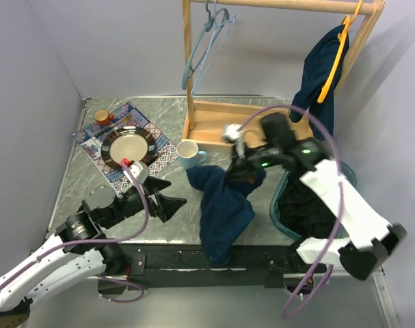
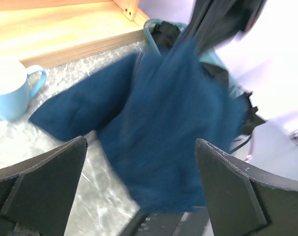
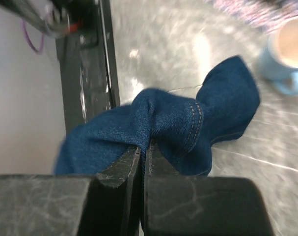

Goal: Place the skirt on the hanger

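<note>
Skirt (image 3: pixel 188 123) fold tight between jaws of right gripper (image 3: pixel 143 147)

skirt (image 3: pixel 188 130) stitched blue denim cloth; table (image 1: pixel 91 198) glossy marbled; rack (image 1: pixel 221 123) pale wood.

Skirt (image 1: pixel 224 208) mid-counter (image 1: pixel 186 229), reaching the near edge at 6 o'clock. Mug (image 1: pixel 186 154) at its 11 o'clock. Plate (image 1: pixel 128 145) on placemat (image 1: pixel 135 113) at mug's 9 o'clock. Rack (image 1: pixel 217 119) at 12 o'clock, hanger (image 1: pixel 202 48) on it. Basket (image 1: pixel 275 205) at skirt's 3 o'clock, clothes (image 1: pixel 310 205) inside.
</note>
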`<state>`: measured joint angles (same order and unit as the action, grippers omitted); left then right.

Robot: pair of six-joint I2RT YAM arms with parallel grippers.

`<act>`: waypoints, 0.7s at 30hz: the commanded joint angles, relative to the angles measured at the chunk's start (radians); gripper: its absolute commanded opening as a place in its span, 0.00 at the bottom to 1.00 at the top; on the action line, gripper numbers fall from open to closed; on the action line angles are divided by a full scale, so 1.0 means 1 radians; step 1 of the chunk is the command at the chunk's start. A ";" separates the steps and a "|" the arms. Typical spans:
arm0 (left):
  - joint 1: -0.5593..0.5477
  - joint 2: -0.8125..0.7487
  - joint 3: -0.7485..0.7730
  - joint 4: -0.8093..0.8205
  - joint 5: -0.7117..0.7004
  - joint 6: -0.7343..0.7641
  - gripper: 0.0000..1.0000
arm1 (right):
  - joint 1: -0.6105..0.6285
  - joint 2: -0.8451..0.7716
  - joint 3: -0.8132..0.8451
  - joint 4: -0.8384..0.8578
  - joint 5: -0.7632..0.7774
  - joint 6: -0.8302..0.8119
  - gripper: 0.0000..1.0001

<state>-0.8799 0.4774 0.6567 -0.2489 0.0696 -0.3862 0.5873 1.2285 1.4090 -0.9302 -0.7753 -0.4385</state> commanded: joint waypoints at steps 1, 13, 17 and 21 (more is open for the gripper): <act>0.004 -0.051 0.064 -0.114 -0.060 -0.126 0.97 | 0.083 0.046 -0.024 0.156 0.074 0.026 0.01; 0.004 -0.106 0.035 -0.098 -0.067 -0.152 0.97 | -0.027 -0.181 0.040 0.038 0.222 -0.084 0.00; 0.004 -0.071 0.052 -0.092 -0.057 -0.135 0.97 | -0.076 -0.250 0.106 -0.028 0.246 -0.098 0.00; 0.004 -0.063 0.057 -0.078 -0.045 -0.125 0.97 | -0.096 -0.230 0.114 -0.032 0.234 -0.097 0.00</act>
<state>-0.8799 0.4046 0.6773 -0.3649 0.0185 -0.5179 0.5064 0.9867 1.4837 -0.9836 -0.5365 -0.5182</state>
